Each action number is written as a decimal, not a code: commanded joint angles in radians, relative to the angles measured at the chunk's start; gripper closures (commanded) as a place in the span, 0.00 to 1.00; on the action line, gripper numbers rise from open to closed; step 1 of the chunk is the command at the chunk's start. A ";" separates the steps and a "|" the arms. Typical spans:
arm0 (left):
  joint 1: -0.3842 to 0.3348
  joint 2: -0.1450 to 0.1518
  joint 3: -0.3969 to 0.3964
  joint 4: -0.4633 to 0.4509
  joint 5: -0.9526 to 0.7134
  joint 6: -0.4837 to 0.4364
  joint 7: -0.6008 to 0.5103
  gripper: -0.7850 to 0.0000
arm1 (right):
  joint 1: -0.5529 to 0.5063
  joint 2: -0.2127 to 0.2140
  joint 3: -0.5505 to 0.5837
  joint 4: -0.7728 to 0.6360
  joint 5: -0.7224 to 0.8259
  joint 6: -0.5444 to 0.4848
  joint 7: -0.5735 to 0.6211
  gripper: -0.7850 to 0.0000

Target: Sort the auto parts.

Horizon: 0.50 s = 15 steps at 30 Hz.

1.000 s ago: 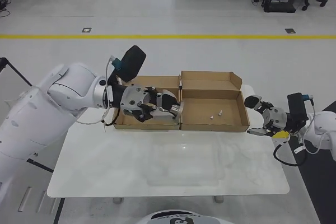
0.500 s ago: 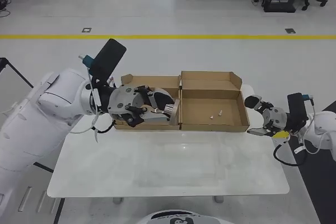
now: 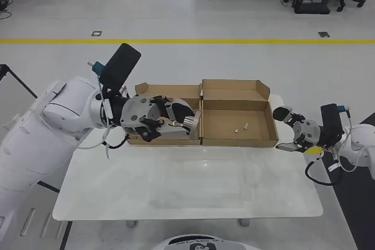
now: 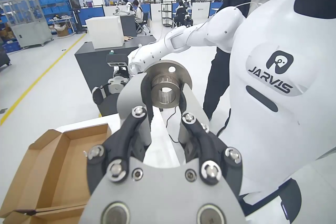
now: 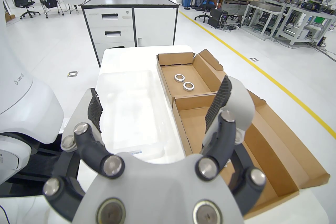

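Observation:
My left gripper [image 3: 186, 123] is shut on a metal flanged hub [image 4: 164, 89], a round flange with a short splined collar. It hangs over the left cardboard box [image 3: 169, 89] near the wall it shares with the right cardboard box [image 3: 225, 125]. Two metal rings [image 5: 179, 77] [image 5: 188, 86] lie on the left box's floor. A couple of small pale parts [image 3: 240, 128] lie in the right box. My right gripper [image 3: 283, 131] stands open with nothing between its fingers, just off the right box's outer side at the table's right edge.
A clear plastic tray [image 3: 206, 181] sits mid-table in front of the boxes. Both boxes have raised flaps along their far sides [image 3: 234, 87]. A white cabinet with a dark top [image 5: 130, 22] stands beyond the table's left end. A person stands behind my body.
The left wrist swung back to the left with the hub held, then kept still for the last half second. The right arm has not moved.

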 commanded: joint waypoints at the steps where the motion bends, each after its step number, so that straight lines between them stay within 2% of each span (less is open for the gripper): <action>1: 0.023 -0.003 -0.008 -0.005 0.004 0.007 0.035 1.00 | 0.000 0.000 0.000 0.000 0.000 0.000 -0.001 0.00; 4: 0.057 -0.010 -0.034 -0.017 -0.034 -0.004 0.128 1.00 | 0.000 0.000 0.000 0.000 0.000 0.000 -0.001 0.00; 10: 0.111 -0.024 -0.073 -0.050 -0.058 -0.004 0.194 1.00 | 0.000 0.000 0.000 0.000 0.000 0.000 -0.001 0.00; 15: 0.148 -0.047 -0.103 -0.095 -0.096 -0.004 0.252 1.00 | 0.000 0.000 0.000 0.000 0.000 0.000 -0.001 0.00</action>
